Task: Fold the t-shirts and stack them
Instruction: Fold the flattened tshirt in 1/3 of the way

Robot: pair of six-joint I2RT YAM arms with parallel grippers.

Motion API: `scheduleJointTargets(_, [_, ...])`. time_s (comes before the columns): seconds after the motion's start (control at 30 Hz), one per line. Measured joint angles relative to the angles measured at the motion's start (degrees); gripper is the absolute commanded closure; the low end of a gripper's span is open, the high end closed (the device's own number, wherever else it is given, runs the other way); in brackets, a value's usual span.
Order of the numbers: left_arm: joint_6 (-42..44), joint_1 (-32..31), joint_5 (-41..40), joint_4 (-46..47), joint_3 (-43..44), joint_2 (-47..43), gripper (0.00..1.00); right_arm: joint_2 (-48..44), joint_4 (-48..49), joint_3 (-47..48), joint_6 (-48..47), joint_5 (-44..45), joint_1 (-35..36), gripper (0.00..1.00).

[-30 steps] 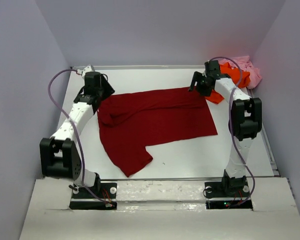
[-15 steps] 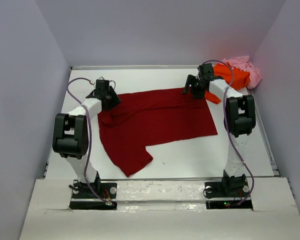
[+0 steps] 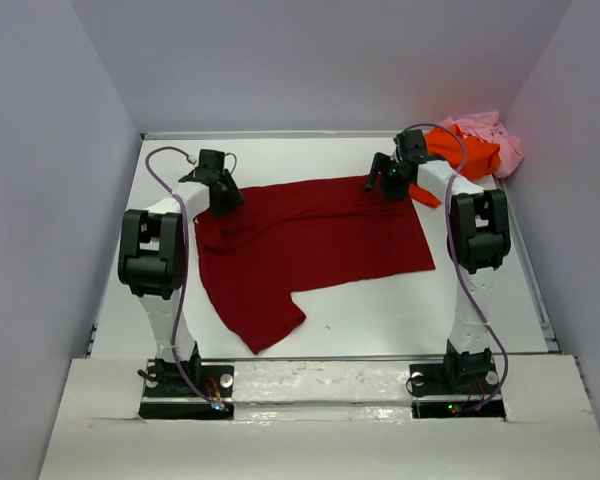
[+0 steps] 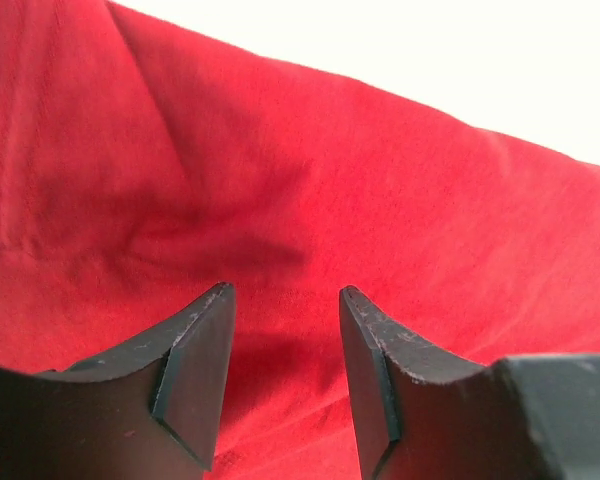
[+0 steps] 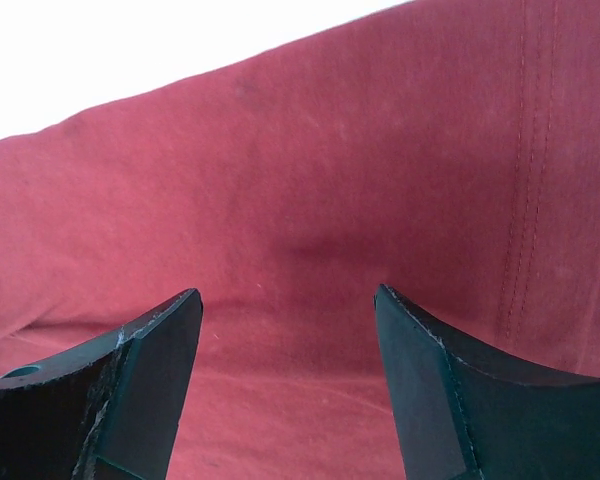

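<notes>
A dark red t-shirt (image 3: 310,245) lies spread across the middle of the white table, one sleeve pointing toward the near edge. My left gripper (image 3: 223,193) hovers over its far left corner, jaws open above the red cloth (image 4: 300,220) with nothing between them. Over the shirt's far right corner my right gripper (image 3: 382,181) stands wide open, the red fabric (image 5: 310,200) below it and a stitched hem at the right. An orange t-shirt (image 3: 465,152) and a pale pink t-shirt (image 3: 492,135) lie bunched in the far right corner.
The white table (image 3: 380,310) is walled by pale panels on the left, back and right. A cable loops from each wrist. The arm bases stand at the near edge.
My left arm has come down over the shirt's far left corner. The right gripper has shifted slightly left over the far right corner. The shirts lie as before.
</notes>
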Motion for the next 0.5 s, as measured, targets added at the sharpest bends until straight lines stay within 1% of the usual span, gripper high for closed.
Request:
scheduleJointTargets(0.17, [1.9,0.0,-2.6,-2.1,4.7,1.9,0.46,0.0,0.1,-1.6,0.2,0.0,0.0,0.26])
scheduleJointTargets(0.5, [4.2,0.9,-6.1,-5.4,10.8,4.9,0.47,-0.5,2.2,-3.5,0.7,-0.7,-0.1,0.26])
